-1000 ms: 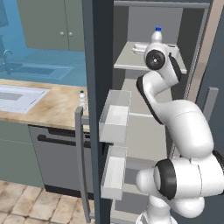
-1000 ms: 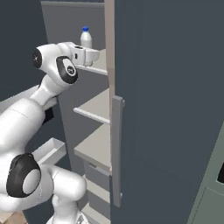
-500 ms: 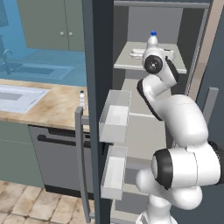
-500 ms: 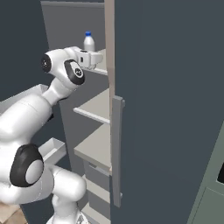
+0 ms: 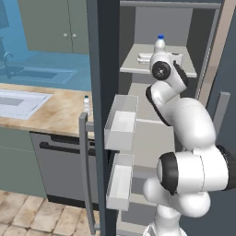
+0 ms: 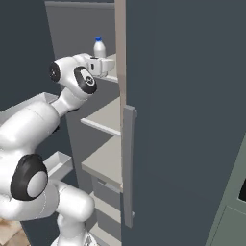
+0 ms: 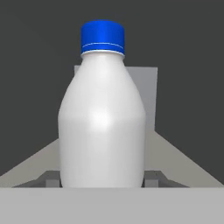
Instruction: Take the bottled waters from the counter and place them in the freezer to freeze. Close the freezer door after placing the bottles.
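Still clamped on the water bottle (image 7: 101, 116) between the gripper (image 7: 101, 178) jaws, upright over the freezer's top shelf (image 5: 138, 67), door bins (image 5: 120, 120) behind; second bottle (image 5: 86, 105) on counter (image 5: 55, 113); arm reached farther in.

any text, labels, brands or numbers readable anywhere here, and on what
No readable text anywhere.
Bottled water held in the pincer at the top freezer shelf: plain whitish body and blue cap, no label.
Second bottled water on the counter: too small to tell.
Freezer door and dishwasher: no markings visible.
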Controlling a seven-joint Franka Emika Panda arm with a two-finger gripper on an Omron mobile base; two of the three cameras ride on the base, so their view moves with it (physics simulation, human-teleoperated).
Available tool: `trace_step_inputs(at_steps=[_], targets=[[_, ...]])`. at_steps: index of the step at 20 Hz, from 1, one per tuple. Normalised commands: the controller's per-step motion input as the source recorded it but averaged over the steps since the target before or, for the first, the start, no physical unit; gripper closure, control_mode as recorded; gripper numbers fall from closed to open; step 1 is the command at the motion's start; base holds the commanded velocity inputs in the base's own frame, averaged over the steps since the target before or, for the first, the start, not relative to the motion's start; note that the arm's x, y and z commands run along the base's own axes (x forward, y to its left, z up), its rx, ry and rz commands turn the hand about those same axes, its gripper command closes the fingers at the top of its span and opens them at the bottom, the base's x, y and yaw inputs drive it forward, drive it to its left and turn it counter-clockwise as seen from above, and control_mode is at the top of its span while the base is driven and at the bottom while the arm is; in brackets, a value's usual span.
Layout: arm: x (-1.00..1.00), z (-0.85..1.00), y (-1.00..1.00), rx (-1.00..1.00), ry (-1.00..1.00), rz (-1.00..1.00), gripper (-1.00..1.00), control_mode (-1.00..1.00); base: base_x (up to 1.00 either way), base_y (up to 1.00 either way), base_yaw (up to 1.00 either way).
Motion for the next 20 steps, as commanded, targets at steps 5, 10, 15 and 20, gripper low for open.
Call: trace_step_inputs(at_steps=[5, 10, 15, 20], targets=[[0.15, -0.02, -0.11, 0.0, 0.0, 0.0, 1.0, -1.0, 0.0, 0.0, 0.0], [0.14, 0.0, -0.06, 0.0, 0.0, 0.0, 1.0, -1.0, 0.0, 0.0, 0.0], [0.25, -0.01, -0.07, 0.0, 0.0, 0.0, 1.0, -1.0, 0.0, 0.0, 0.0], [0.35, -0.15, -0.14, 0.0, 0.0, 0.0, 1.0, -1.0, 0.0, 0.0, 0.0]])
